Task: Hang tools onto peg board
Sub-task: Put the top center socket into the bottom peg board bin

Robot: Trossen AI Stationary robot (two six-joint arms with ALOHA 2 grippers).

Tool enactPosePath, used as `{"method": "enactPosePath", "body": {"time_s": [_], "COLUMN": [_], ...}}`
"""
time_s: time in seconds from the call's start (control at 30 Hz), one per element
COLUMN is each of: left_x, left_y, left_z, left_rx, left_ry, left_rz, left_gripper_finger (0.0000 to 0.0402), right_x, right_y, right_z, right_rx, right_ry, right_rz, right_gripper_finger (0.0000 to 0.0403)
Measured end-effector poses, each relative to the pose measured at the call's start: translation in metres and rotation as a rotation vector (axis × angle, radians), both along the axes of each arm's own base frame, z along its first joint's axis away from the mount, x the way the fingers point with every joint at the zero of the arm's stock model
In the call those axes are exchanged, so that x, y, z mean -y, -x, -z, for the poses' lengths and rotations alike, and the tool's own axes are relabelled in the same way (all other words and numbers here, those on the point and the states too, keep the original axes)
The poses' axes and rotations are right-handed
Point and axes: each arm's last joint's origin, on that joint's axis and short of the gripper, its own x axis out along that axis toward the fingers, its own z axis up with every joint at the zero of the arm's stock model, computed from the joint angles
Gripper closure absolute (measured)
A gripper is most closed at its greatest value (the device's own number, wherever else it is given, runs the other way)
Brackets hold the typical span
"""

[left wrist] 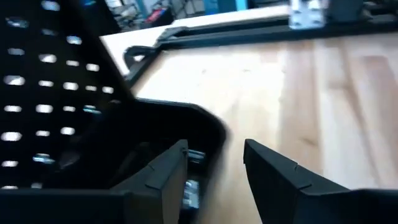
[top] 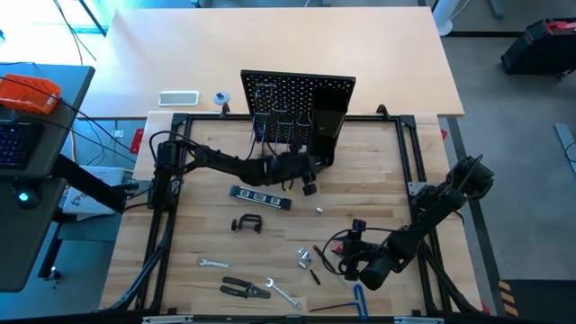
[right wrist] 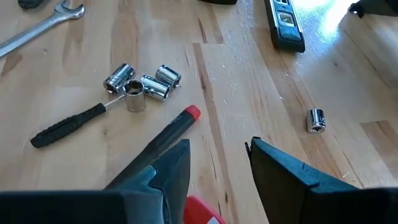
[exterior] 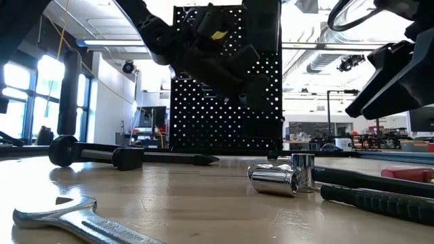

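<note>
1. Black perforated peg board (top: 297, 103) is seen standing upright at the far edge of the wooden table (top: 378, 171) in the high view, with a black box holder (top: 324, 135) on its right side.
2. In the air before the board, the left gripper (top: 306, 171) is held; only its wrist view shows the fingers (left wrist: 161, 177) parted, nothing between them.
3. Near the table's front right, the right gripper (top: 353, 265) is poised; its wrist view shows spread jaws above a red-tipped screwdriver (right wrist: 171, 134) and silver sockets (right wrist: 143, 84).
4. A dark level (top: 261, 198), C-clamp (top: 246, 224), pliers (top: 245, 288) and wrenches (top: 214, 264) are left lying on the table.
5. One wrench (exterior: 68, 217) is shown close up in the low view and the right wrist view.
</note>
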Motion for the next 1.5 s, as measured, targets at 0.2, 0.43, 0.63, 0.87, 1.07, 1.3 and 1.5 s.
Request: {"method": "enactPosePath", "body": {"time_s": [0.2, 0.43, 0.63, 0.87, 1.07, 1.3, 1.5], "left_x": [0.03, 0.066, 0.085, 0.081, 0.062, 0.052, 0.053], "left_y": [0.002, 0.01, 0.014, 0.016, 0.015, 0.012, 0.012], "left_z": [0.009, 0.021, 0.025, 0.03, 0.03, 0.027, 0.027], "left_rx": [-0.118, -0.265, -0.308, -0.317, -0.28, -0.242, -0.24], "left_ry": [-0.012, -0.015, -0.011, 0.079, 0.143, 0.13, 0.145], "left_rz": [0.083, 0.137, 0.179, 0.345, 0.426, 0.474, 0.521], "left_gripper_finger": [0.0249, 0.0249, 0.0249, 0.0252, 0.0258, 0.0259, 0.0259], "right_x": [0.004, 0.017, 0.031, 0.036, 0.03, 0.025, 0.025], "right_y": [0.0, -0.009, -0.018, -0.022, -0.019, -0.015, -0.015], "right_z": [0.001, 0.002, 0.003, 0.004, 0.004, 0.004, 0.004], "right_rx": [-0.011, -0.014, -0.047, -0.08, -0.085, -0.077, -0.067], "right_ry": [0.004, -0.012, -0.013, -0.026, -0.055, -0.071, -0.06], "right_rz": [0.027, 0.105, 0.143, 0.128, 0.113, 0.109, 0.113], "right_gripper_finger": [0.0242, 0.0242, 0.0242, 0.0242, 0.0242, 0.0242, 0.0242]}}
